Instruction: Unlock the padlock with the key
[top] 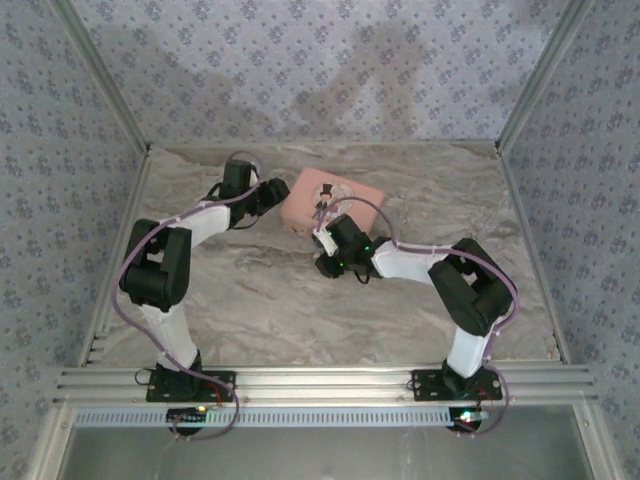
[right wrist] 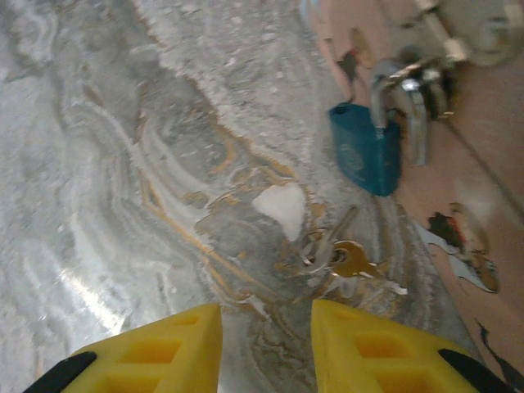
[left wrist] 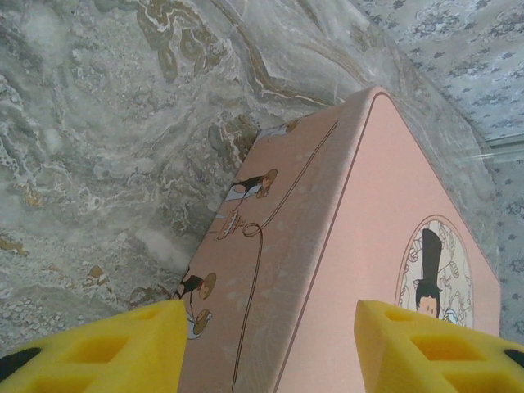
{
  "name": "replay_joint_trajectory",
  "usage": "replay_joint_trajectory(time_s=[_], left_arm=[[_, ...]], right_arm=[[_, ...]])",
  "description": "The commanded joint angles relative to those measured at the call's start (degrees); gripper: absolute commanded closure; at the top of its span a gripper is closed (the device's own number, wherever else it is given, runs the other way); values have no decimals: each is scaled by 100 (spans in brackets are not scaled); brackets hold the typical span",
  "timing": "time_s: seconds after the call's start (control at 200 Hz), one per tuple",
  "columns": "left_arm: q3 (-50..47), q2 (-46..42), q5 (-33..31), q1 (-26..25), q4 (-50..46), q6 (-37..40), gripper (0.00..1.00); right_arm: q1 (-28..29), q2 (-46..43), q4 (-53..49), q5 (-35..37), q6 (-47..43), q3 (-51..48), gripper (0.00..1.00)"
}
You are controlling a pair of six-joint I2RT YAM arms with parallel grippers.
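Right hand [right wrist: 266, 332] apart, empty. Key [right wrist: 344, 258] just ahead on surface [right wrist: 123, 164]: thin, light, slippery, lying flat; I'd pinch its round head.

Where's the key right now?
In the right wrist view, the key lies on the marble table, right of centre. It is just short of the blue padlock hanging on the pink tin, a little ahead of the right hand.

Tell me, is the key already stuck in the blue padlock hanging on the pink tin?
No. The padlock does hang on the pink tin, but the key lies loose on the table beside it; the right wrist view shows this.
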Motion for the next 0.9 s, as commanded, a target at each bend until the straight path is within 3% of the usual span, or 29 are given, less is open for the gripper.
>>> replay_joint_trajectory(time_s=[0.0,0.515,0.63,0.894], left_arm=[[205,112,198,6,-104,132,44],[323,313,432,-9,-60,111,45],[396,377,503,-44,-95,133,46],[483,434,508,-167,-124,124,47]], right_arm=[[100,84,384,676,338,6,63],[164,828,762,1365,703,466,61],[171,987,847,1557,699,595,67],[290,1015,1121,1918,-190,710,96]])
